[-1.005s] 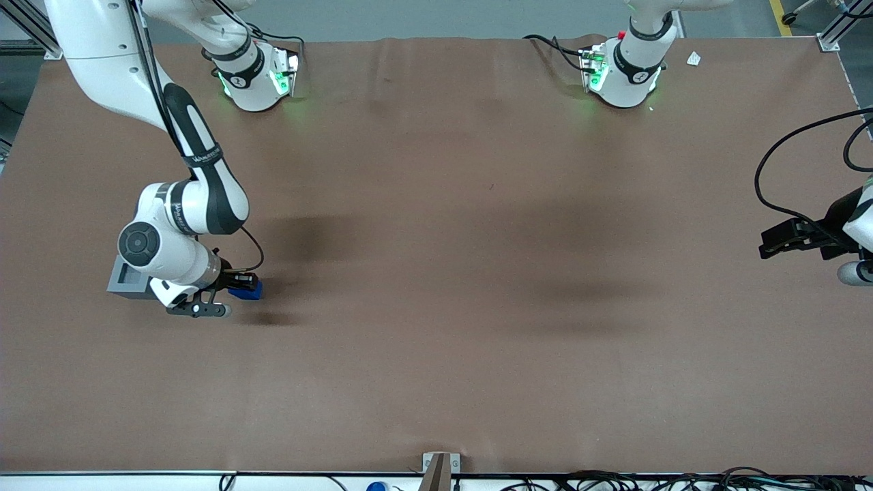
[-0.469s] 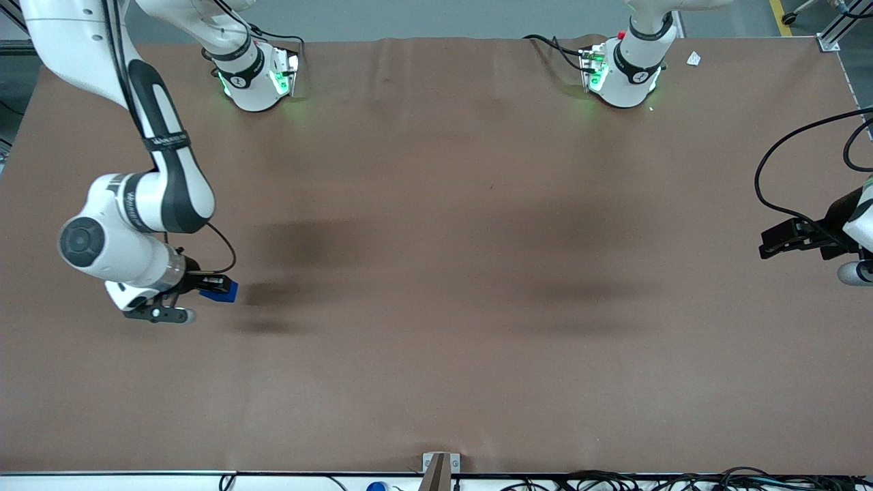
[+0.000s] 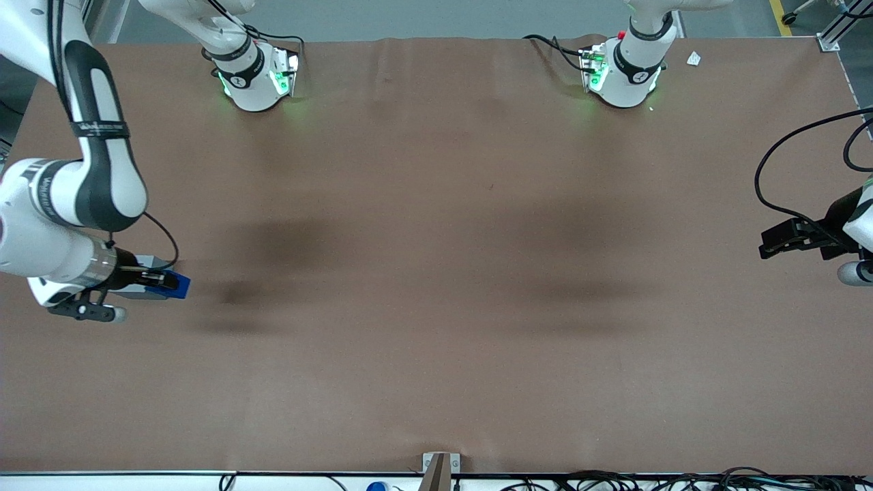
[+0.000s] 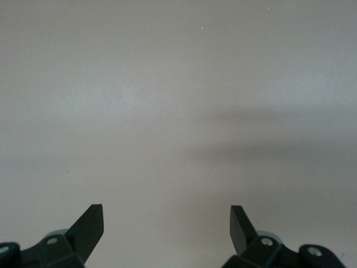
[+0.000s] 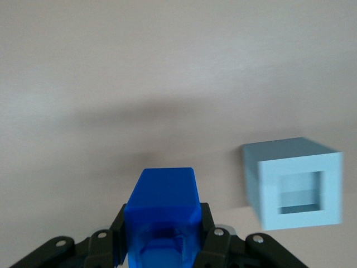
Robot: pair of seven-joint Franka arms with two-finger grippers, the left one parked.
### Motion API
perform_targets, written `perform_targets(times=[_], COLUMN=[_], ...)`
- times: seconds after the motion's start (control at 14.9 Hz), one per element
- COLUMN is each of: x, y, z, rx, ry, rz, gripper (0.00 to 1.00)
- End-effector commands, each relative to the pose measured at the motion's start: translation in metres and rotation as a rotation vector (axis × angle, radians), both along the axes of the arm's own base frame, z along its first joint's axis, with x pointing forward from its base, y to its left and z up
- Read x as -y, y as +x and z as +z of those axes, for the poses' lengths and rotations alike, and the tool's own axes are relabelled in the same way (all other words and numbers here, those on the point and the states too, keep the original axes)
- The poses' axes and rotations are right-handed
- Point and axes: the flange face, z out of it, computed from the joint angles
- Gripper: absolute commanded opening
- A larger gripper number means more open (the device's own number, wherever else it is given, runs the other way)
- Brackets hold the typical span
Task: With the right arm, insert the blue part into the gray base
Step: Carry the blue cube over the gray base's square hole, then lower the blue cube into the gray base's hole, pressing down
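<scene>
My right arm's gripper [image 3: 166, 279] is shut on the blue part [image 3: 177, 285] and holds it above the table, at the working arm's end. The gray base [image 3: 149, 262] sits on the mat under the gripper and wrist, which cover most of it. In the right wrist view the blue part [image 5: 162, 196] sits between the black fingers [image 5: 211, 240] of the gripper [image 5: 162, 226]. The gray base [image 5: 273, 184] stands beside it on the mat, its square recess facing the camera.
The brown mat [image 3: 436, 273] covers the whole table. The two arm pedestals [image 3: 256, 78] stand at the table edge farthest from the front camera. Cables [image 3: 682, 477] run along the edge nearest it. The table's side edge is close to the working arm's wrist.
The right arm has carried the blue part toward the working arm's end of the table. The wrist now covers most of the gray base, which has not moved.
</scene>
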Motion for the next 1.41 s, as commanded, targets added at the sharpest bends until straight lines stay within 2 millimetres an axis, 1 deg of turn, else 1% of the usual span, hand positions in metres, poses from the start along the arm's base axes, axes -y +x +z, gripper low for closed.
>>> perform_targets(times=[0.0,0.13,0.27,0.34,0.47,0.6,0.67,0.74,0.8,1.01,1.34], x=[0.041,0.069,0.09,0.096,0.099,0.112,0.115,0.123,0.123,0.123,0.123], y=[-0.012,-0.018,-0.024,-0.026,-0.03,-0.036,-0.038,-0.044,-0.047,-0.048,-0.046], z=[0.007,0.006,0.004,0.003,-0.003,-0.006,-0.008,-0.014,-0.018,-0.021,-0.026], rx=[-0.001,-0.003,-0.01,-0.015,-0.029,-0.036,-0.034,-0.037,-0.037,-0.039,-0.017], ry=[0.001,0.0,-0.014,-0.022,-0.049,-0.051,-0.05,-0.048,-0.047,-0.044,-0.05], rz=[0.037,0.059,0.074,0.075,0.09,0.087,0.101,0.095,0.095,0.092,0.091], gripper=[0.35,0.35,0.35,0.35,0.35,0.34,0.34,0.34,0.34,0.33,0.33])
